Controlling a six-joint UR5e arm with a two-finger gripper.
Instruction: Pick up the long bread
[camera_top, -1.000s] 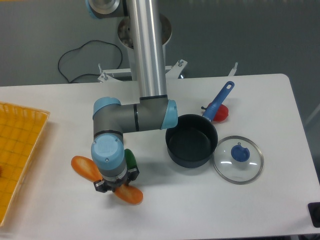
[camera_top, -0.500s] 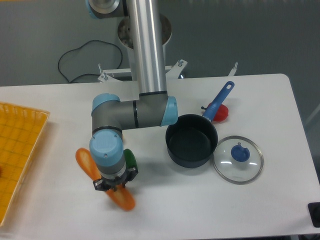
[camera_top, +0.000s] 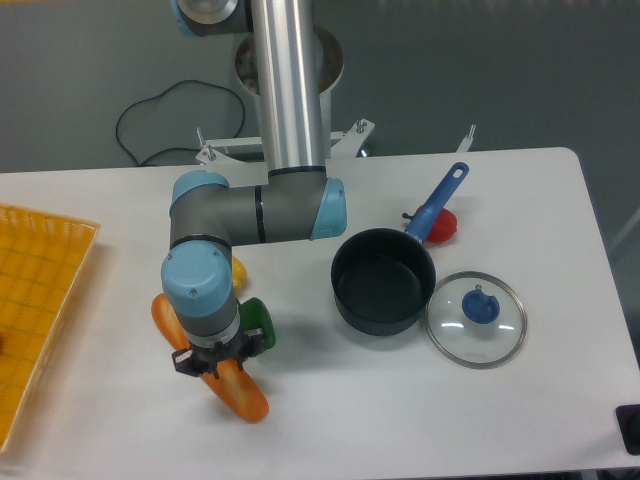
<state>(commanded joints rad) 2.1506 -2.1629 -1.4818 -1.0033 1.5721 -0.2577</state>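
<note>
The bread (camera_top: 236, 390) lies slantwise under the gripper (camera_top: 212, 366), running from an upper-left end beside the wrist down to a rounded lower-right end on the worktop (camera_top: 400, 410); the jaws sit across its middle, one dark finger showing on either side, and are above it, not gripping it; the bread rests on the worktop.

Against the frame half a second ago, the arm has swung a little to the left, the wrist and gripper with it; the bread keeps much the same steep slant and has stayed in place while the jaws moved left; a second ago it lay flatter, more nearly level, so it has turned since then. A yellow pepper (camera_top: 238, 270) now peeks out beside the wrist, where earlier the arm covered it; the green pepper (camera_top: 255, 322) shows more of itself just right of the gripper.

The middle of the bread is hidden beneath the wrist; only its two ends show; most of the yellow pepper is behind the arm. The pot (camera_top: 383, 281), its blue handle (camera_top: 438, 203), the red thing (camera_top: 441, 226) behind the handle and the glass lid (camera_top: 476, 318) stand unchanged to the right; the orange tray (camera_top: 35, 300) is cut off by the left edge.
</note>
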